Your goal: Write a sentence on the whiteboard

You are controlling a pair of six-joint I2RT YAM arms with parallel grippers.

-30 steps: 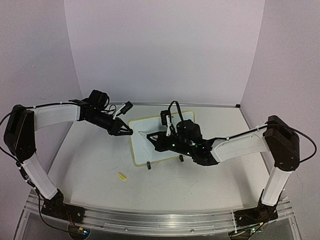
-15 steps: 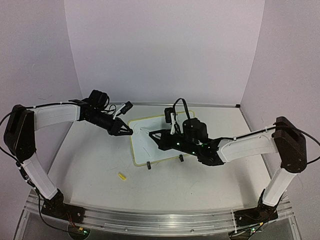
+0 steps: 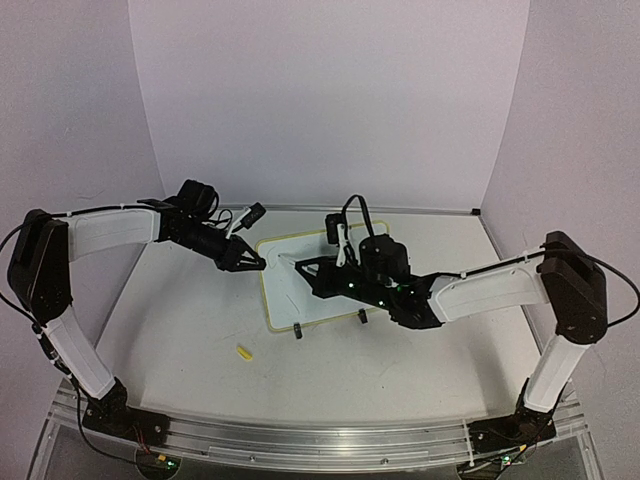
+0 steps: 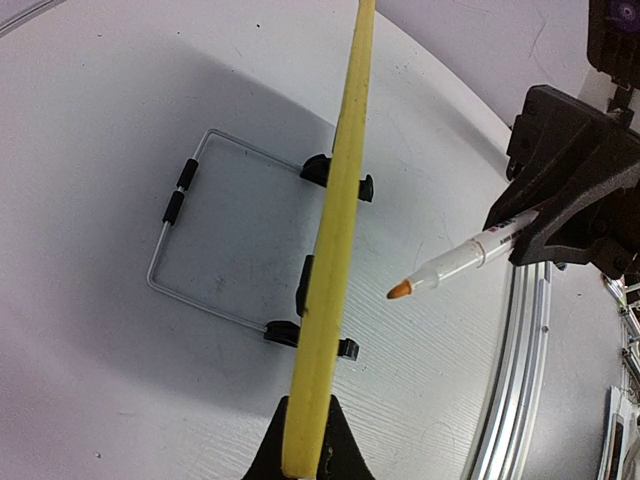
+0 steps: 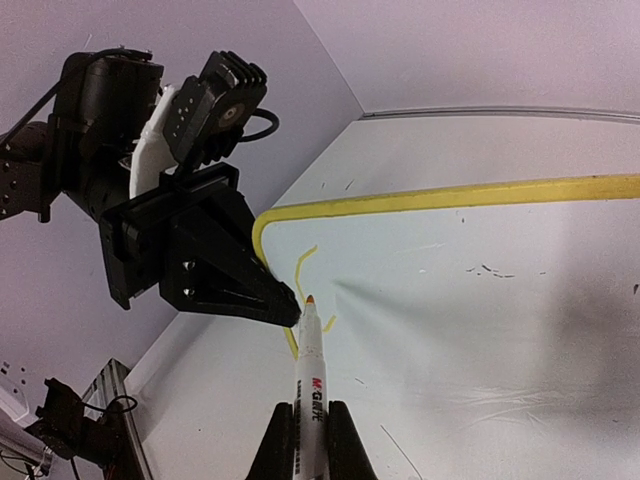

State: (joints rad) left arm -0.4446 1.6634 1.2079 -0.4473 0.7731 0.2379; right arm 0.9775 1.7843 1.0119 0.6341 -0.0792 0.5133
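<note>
At desk centre: your left tool (image 3: 258, 263) pinches the whiteboard (image 3: 283, 300) edge; right tool (image 5: 305, 440) pinches marker (image 5: 311, 375). Step: sentence (image 5: 298, 268) seemingly barely begun; next, press tip onto whiteboard.

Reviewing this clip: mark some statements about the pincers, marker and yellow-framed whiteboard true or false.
1. The left pincer is shut on the edge of the yellow-framed white whiteboard. True.
2. The right pincer is empty. False: it grips a white marker pen.
3. The marker's tip presses the board face. False: the left wrist view shows a gap.
4. A small yellow piece lies on the white table, apart from the board. True.
5. The board is blank. False: faint yellow strokes sit near its corner.
</note>
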